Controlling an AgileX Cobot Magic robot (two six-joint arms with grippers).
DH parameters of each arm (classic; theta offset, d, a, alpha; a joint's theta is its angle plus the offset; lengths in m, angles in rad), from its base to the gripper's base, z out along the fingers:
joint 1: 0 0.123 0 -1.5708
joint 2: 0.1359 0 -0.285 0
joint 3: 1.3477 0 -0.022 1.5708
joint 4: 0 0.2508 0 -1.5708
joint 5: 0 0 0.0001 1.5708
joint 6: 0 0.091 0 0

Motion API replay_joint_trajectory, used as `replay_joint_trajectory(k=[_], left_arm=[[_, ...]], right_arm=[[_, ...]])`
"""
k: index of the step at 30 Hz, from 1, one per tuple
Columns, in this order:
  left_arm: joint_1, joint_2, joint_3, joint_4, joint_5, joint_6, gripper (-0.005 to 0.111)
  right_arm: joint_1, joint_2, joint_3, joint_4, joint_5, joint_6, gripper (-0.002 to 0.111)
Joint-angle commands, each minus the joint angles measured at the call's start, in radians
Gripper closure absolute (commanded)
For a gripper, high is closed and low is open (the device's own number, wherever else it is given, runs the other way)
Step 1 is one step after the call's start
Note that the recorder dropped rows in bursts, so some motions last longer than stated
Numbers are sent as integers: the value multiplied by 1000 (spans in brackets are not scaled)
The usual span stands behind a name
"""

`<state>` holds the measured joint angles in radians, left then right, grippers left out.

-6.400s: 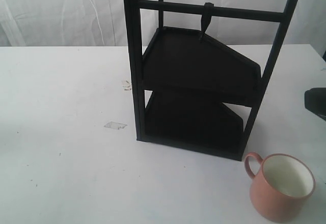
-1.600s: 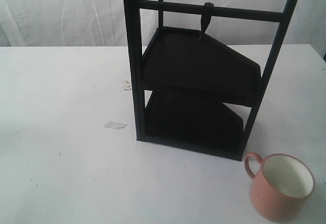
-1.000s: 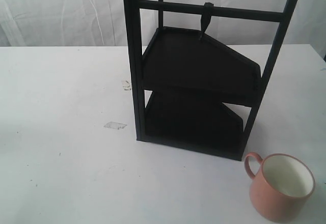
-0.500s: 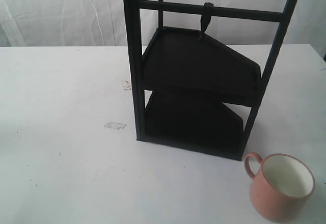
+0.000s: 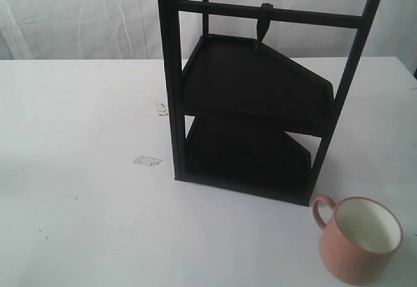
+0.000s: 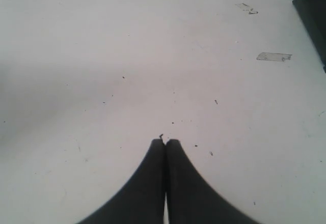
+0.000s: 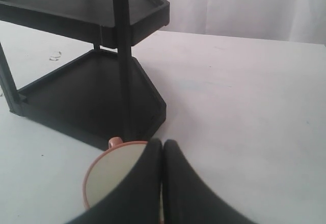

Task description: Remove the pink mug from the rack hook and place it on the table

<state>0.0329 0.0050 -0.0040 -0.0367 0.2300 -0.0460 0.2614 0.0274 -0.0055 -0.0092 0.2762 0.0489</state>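
The pink mug [image 5: 360,238] stands upright on the white table [image 5: 78,169] at the front right, just off the rack's near corner, its handle turned toward the rack. The rack hook [image 5: 264,23] hangs bare from the top bar. Neither gripper shows in the exterior view. My right gripper [image 7: 162,142] is shut with nothing between its fingers; the pink mug [image 7: 109,178] lies partly behind one finger in the right wrist view. My left gripper [image 6: 165,141] is shut over bare table [image 6: 102,56].
The tall black rack [image 5: 254,98] with two dark shelves fills the middle of the table. A clear tape patch [image 5: 147,160] and a small scrap [image 5: 161,108] lie to its left. White curtain hangs behind.
A dark gripper part at the right edge of the exterior view 6.4 s ago has left the view. The mug and rack have not moved.
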Motion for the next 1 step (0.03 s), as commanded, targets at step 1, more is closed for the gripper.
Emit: replay_joint_trajectory(k=[1], left_arm=[[2, -5, 4, -11, 3, -1, 107]], right_arm=[[-5, -5, 5, -7, -9, 5, 108]])
